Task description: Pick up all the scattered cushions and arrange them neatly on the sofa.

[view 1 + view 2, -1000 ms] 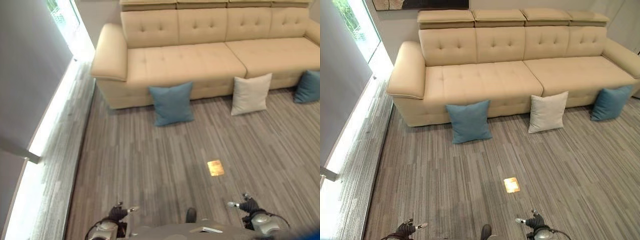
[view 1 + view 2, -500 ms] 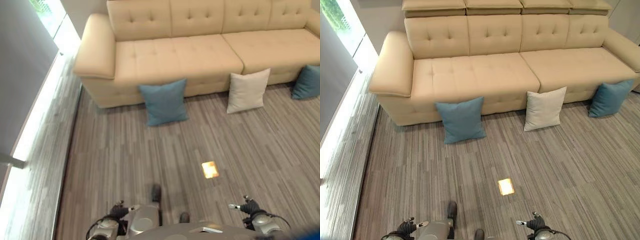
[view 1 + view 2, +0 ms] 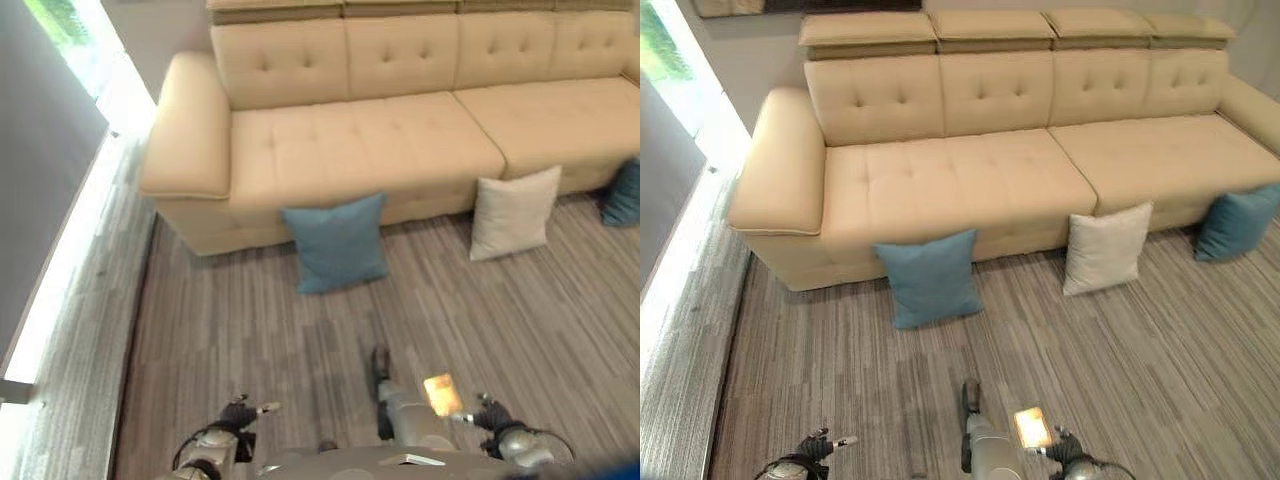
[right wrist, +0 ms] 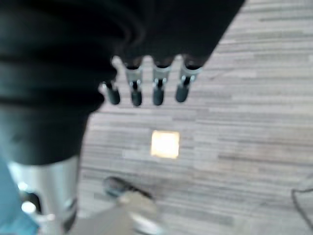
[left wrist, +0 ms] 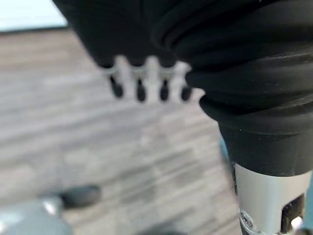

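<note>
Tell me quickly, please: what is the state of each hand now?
Left hand: open, fingers straight, holding nothing, above the floor.
Right hand: open, fingers straight, holding nothing, above the floor.

Three cushions leaned upright against the beige sofa's (image 3: 970, 180) front on the floor: a blue one (image 3: 930, 279) at 12 o'clock, a white one (image 3: 1106, 249) and another blue (image 3: 1238, 222) toward 2 o'clock.
</note>
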### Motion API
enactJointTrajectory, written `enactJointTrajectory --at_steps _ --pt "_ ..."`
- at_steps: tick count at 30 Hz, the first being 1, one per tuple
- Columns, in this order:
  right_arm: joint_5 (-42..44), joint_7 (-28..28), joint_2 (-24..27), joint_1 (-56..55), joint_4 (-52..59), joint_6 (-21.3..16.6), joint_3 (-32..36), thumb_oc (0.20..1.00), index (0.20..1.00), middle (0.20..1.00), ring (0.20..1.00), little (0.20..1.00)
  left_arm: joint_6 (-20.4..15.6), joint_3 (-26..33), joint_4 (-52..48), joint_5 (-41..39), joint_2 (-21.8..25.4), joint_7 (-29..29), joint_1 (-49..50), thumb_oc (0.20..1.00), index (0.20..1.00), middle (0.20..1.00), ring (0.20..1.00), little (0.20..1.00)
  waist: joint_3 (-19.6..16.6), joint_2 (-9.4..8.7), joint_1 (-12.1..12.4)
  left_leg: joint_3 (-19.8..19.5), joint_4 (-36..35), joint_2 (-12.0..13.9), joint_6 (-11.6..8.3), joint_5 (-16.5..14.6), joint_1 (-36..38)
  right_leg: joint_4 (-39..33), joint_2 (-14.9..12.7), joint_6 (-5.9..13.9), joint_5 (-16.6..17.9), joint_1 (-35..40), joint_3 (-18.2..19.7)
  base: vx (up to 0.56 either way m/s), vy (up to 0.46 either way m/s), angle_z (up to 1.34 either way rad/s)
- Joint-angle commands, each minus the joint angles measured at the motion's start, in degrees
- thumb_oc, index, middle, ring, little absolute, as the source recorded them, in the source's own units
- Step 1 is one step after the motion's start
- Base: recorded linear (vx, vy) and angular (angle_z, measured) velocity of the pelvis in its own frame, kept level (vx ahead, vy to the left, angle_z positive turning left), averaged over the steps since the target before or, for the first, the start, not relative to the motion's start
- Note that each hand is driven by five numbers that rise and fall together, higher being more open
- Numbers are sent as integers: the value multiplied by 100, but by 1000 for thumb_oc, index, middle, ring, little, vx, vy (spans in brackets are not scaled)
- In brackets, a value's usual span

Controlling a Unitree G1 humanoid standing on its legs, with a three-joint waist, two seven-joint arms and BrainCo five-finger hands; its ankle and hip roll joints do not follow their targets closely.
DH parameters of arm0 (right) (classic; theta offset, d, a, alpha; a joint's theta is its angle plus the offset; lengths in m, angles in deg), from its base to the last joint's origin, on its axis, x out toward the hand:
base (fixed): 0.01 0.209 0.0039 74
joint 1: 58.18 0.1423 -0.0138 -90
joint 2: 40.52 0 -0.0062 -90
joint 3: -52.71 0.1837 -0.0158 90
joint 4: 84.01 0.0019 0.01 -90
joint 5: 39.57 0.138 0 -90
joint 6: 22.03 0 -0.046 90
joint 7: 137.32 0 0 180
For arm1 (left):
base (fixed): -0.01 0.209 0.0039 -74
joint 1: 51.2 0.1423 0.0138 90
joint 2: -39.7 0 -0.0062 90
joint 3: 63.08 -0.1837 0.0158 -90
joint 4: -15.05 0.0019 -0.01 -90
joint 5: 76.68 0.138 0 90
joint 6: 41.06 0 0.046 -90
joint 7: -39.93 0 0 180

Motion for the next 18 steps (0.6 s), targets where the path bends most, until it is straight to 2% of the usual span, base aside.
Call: enactJointTrajectory --at_steps 1,2,3,4,7,9,10,12,13,14,17,18 --pt "110 45 223 327 44 -208 3 1000 1000 1000 1000 1000 -103 -87 -91 124 144 -30 -203 1000 1000 1000 1000 1000 218 -32 -13 139 1106 129 -457 470 -806 -469 -159 433 -439 963 -48 160 -168 65" --pt "110 45 223 328 43 -209 3 1000 1000 1000 1000 1000 -103 -87 -91 124 144 -30 -204 1000 1000 1000 1000 1000 219 -30 -19 133 1130 130 -459 458 -818 -471 -158 432 -438 965 -55 58 -153 32" --pt "163 68 247 349 37 -220 16 1000 1000 1000 1000 1000 -84 -156 -170 103 145 0 -275 1000 1000 1000 1000 1000 369 -140 21 353 2167 184 -538 758 -1404 -544 -225 312 -496 1158 -101 31 -157 19" --pt "209 78 257 372 42 -225 19 1000 1000 1000 1000 1000 -73 -178 -204 93 154 -6 -305 1000 1000 1000 1000 1000 420 -196 37 502 2541 235 -527 833 -1653 -600 -220 241 -535 1256 -134 64 -196 28" --pt "254 79 265 363 30 -202 22 1000 1000 1000 1000 1000 -67 -210 -264 56 165 -6 -315 1000 1000 1000 1000 1000 447 -258 85 727 2763 289 -452 747 -1930 -669 -245 203 -591 1407 -176 107 -73 21" --pt "260 71 264 342 21 -209 22 1000 1000 1000 1000 1000 -60 -222 -215 87 156 5 -283 1000 1000 1000 1000 1000 377 -305 153 938 2042 214 -336 458 -2081 -771 -253 255 -707 1596 -243 226 -10 -7" --pt "250 74 263 329 7 -204 25 1000 1000 1000 1000 1000 -48 -213 -194 122 156 5 -273 1000 1000 1000 1000 1000 355 -303 160 1030 1781 227 -336 478 -2099 -786 -240 266 -752 1647 -280 127 12 1" --pt "250 74 263 328 7 -204 25 1000 1000 1000 1000 1000 -48 -213 -194 122 156 5 -272 1000 1000 1000 1000 1000 358 -307 160 1032 1769 222 -335 481 -2087 -786 -244 268 -755 1654 -279 132 33 14" --pt "234 102 262 305 -22 -201 42 1000 1000 1000 1000 1000 -39 -184 -173 166 162 15 -215 1000 1000 1000 1000 1000 309 -226 238 1230 1125 304 -363 842 -2265 -843 -114 288 -917 1899 -275 335 132 5" --pt "194 77 208 268 -25 -194 46 1000 1000 1000 1000 1000 -21 -126 -124 189 160 30 -169 1000 1000 1000 1000 1000 227 -197 235 1176 779 267 -348 871 -2008 -802 -89 328 -948 1938 -271 397 169 -8" --pt "140 61 160 247 -29 -196 37 1000 1000 1000 1000 1000 -19 -74 -86 181 169 32 -119 1000 1000 1000 1000 1000 115 -198 249 1094 619 164 -297 834 -1793 -681 -136 414 -983 1993 -259 232 145 -18" --pt "73 42 127 264 -17 -194 14 1000 1000 1000 1000 1000 -12 -25 -65 174 194 37 -97 1000 1000 1000 1000 1000 77 -171 281 1052 495 103 -206 763 -1612 -324 -184 489 -1025 1913 -227 197 163 -21"
